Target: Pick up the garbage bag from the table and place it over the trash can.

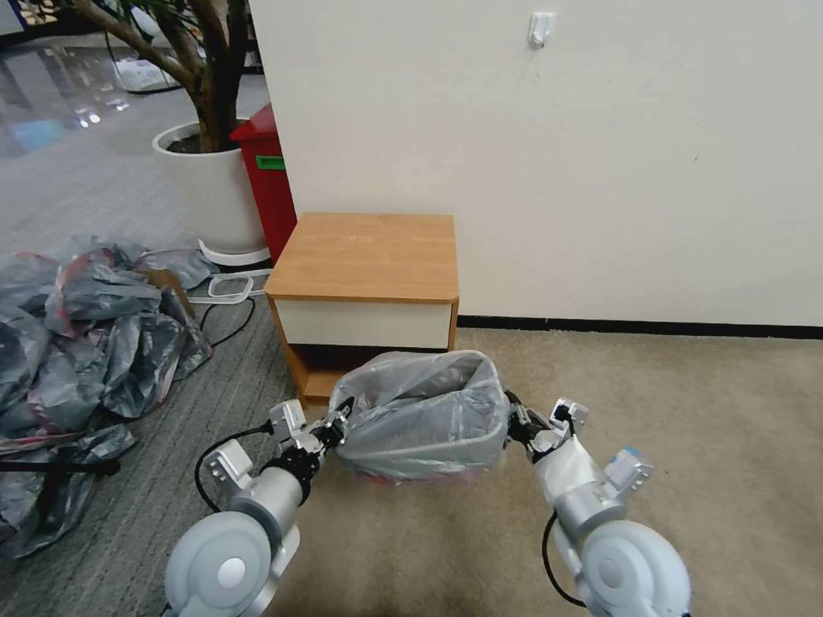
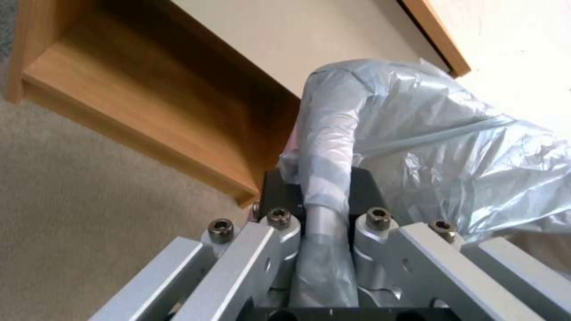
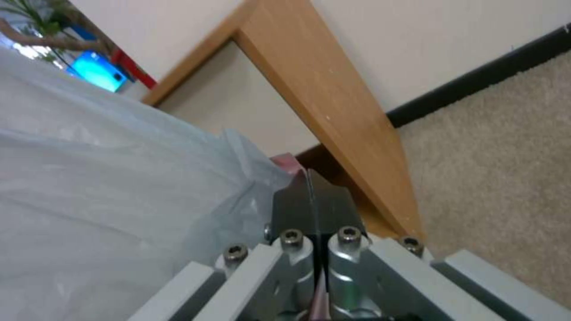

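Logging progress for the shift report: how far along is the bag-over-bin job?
Done: the nightstand top is bare, and the garbage bag already drapes over the trash can in front of it. In hand: the left gripper and right gripper each pinch the bag at opposite sides. Left: letting go of the bag.

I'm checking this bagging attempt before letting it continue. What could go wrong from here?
Both end effectors, left and right, pinch the thin garbage bag stretched over the trash can; pulling farther apart could tear it. The table stands right behind, so a forward move might bump it.
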Controlling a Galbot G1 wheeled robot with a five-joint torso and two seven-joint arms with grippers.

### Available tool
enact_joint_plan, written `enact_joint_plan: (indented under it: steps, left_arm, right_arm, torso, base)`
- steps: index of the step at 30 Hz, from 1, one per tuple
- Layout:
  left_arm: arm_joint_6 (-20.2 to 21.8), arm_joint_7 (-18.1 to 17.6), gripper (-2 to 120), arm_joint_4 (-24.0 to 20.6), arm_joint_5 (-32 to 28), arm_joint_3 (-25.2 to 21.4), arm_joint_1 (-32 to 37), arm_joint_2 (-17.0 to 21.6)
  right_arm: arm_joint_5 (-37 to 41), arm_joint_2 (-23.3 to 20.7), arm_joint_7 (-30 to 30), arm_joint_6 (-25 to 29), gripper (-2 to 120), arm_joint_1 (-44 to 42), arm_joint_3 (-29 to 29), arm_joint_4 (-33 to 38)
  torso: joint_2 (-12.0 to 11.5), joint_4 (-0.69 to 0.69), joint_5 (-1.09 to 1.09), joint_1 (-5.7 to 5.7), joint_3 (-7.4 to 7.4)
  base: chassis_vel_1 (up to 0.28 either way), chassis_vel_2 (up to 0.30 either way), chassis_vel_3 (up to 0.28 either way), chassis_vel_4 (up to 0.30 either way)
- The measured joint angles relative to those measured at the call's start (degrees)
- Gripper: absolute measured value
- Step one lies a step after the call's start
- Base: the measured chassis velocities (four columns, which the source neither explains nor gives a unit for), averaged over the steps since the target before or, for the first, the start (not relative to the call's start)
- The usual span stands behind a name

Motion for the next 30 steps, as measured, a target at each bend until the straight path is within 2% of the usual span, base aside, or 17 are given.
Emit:
enact_joint_plan:
  steps: [7, 13, 15, 19, 20, 22, 24, 26, 27, 30]
  left_arm:
    - [0.2, -0.1, 6, 0.0, -0.6, -0.1, -0.8, 0.1]
    - [0.3, -0.3, 6, 0.0, -0.5, 0.3, -0.8, -0.5]
    - [0.3, -0.3, 6, 0.1, 0.4, 0.3, -0.7, -0.6]
    - [0.3, -0.3, 6, 0.7, 1.4, 0.2, -0.7, -0.2]
    - [0.3, -0.3, 6, 1.1, 1.7, -0.1, -0.8, 0.1]
    - [0.3, -0.3, 6, 1.5, 1.9, -0.4, -1.0, 0.5]
    - [0.3, -0.3, 6, 1.7, 1.9, -0.4, -1.0, 0.7]
    - [0.4, -0.3, 6, 2.2, 3.3, -0.5, -1.0, 1.1]
    - [0.4, -0.3, 6, 2.2, 3.3, -0.5, -1.0, 1.1]
    - [0.4, 0.0, 6, 2.9, 6.8, 0.4, -1.0, 1.9]
  right_arm:
    - [-1.8, -0.9, -0.6, 0.5, 0, 0.5, -0.1, -2.3]
    - [-1.8, -1.7, -0.5, 1.0, 0, -0.6, 0.4, -0.7]
    - [-0.5, -2.1, -0.5, 1.1, 12, -2.0, 0.8, 1.8]
    - [2.4, -2.8, -0.5, 1.3, 22, -3.3, 1.5, 4.7]
    - [5.4, -3.3, 0.0, 1.3, 30, -3.7, 1.8, 6.2]
    - [10.4, -3.9, 1.5, 1.1, 38, -3.7, 2.1, 8.2]
    - [12.0, -4.0, 2.0, 1.1, 39, -3.7, 2.2, 8.8]
    - [17.1, -5.0, 4.1, 0.9, 53, -2.7, 3.2, 11.6]
    - [17.1, -5.0, 4.1, 0.9, 53, -2.7, 3.2, 11.6]
    - [16.6, -8.2, 4.4, -0.2, 65, -0.5, 3.5, 14.9]
  torso:
    - [0.0, 0.00, 0.00, 0.00, 0.00]
    - [0.0, 0.00, 0.00, 0.00, 0.00]
    - [0.0, 0.00, 0.01, 0.00, 0.00]
    - [0.0, 0.00, -0.01, 0.00, 0.00]
    - [0.0, 0.00, 0.00, 0.00, 0.00]
    - [0.0, 0.00, 0.00, 0.00, 0.00]
    - [0.0, 0.00, 0.00, 0.00, 0.00]
    - [0.0, 0.00, 0.00, 0.00, 0.00]
    - [0.0, 0.00, 0.00, 0.00, 0.00]
    - [0.0, 0.00, 0.00, 0.00, 0.00]
  base:
    - [0.000, 0.000, 0.000, 0.000]
    - [0.000, 0.000, 0.000, 0.000]
    - [0.000, 0.000, 0.000, 0.000]
    - [0.000, 0.000, 0.000, 0.000]
    - [0.000, 0.000, 0.000, 0.000]
    - [0.000, 0.000, 0.000, 0.000]
    - [0.000, 0.000, 0.000, 0.000]
    - [0.000, 0.000, 0.000, 0.000]
    - [0.000, 0.000, 0.000, 0.000]
    - [0.000, 0.000, 0.000, 0.000]
